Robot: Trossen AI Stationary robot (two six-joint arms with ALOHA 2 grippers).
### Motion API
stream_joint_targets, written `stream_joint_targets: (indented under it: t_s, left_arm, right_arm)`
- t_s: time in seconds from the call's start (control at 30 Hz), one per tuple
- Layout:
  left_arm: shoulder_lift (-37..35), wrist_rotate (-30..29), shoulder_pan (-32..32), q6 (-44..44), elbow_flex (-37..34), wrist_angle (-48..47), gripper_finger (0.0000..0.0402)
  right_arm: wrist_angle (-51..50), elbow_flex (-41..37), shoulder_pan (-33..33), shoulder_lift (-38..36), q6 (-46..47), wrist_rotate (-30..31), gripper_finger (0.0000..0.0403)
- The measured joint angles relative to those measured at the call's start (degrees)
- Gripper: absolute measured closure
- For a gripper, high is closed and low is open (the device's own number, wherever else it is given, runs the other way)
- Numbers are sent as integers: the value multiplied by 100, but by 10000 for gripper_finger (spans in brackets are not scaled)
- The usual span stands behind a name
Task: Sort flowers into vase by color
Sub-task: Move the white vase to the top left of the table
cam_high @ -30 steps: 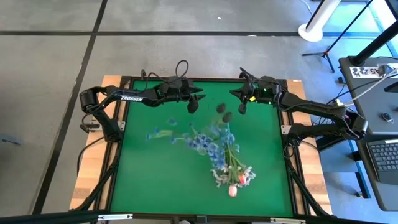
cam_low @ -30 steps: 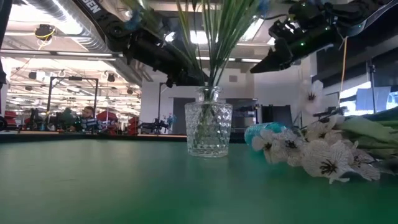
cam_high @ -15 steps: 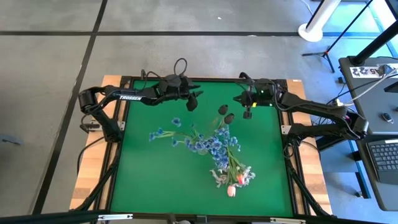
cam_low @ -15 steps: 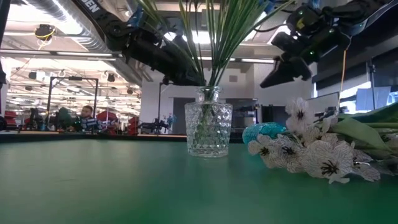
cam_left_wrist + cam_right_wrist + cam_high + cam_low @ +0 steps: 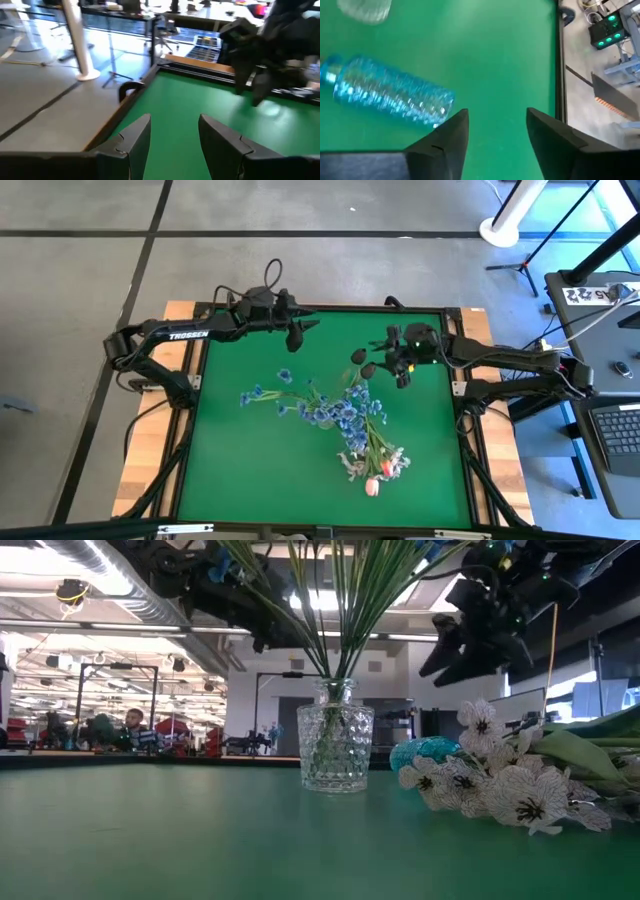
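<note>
On the green surface (image 5: pixel 250 470) we see the flowers (image 5: pixel 345 420) spread in a loose fan: small blue blossoms (image 5: pixel 262 395) reach toward the left side, a denser blue cluster sits near the middle, and white blossoms with a pink bud (image 5: pixel 374 486) lie at the near end. Two dark buds (image 5: pixel 357 356) stand out at the far end, just beside the right gripper (image 5: pixel 400 370). From table height, a clear patterned glass vase (image 5: pixel 335 747) stands upright with many thin green stems rising out of it and splaying outward; the white blossoms (image 5: pixel 500 785) lie on the surface to its right, with a blue plastic bottle (image 5: pixel 425 753) on its side behind them. That bottle also shows in the right wrist view (image 5: pixel 390 97), lying flat on the green.

The right arm reaches in from the right edge, its gripper hanging above the far part of the surface near the dark buds. Its jaws are parted and nothing sits between them in its own wrist view.

The left arm stretches along the far edge, its gripper (image 5: pixel 296 332) raised over the far rim, well apart from the flowers. Its jaws are also parted and bare, pointing toward the right arm.

Whether the dark buds belong to stems in the vase we cannot quite tell from above
</note>
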Motion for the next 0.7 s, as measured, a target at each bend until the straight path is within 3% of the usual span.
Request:
stream_joint_targets:
  t_s: [0.27, 0.7]
  left_arm:
    - [-105, 336, -11, -33, -2, -426, 240]
    - [-105, 345, -177, -42, -4, -482, 240]
  right_arm:
    - [-587, 0, 874, 1, -901, 1298, 185]
    - [-649, -2, 1882, 420, -1160, 1805, 183]
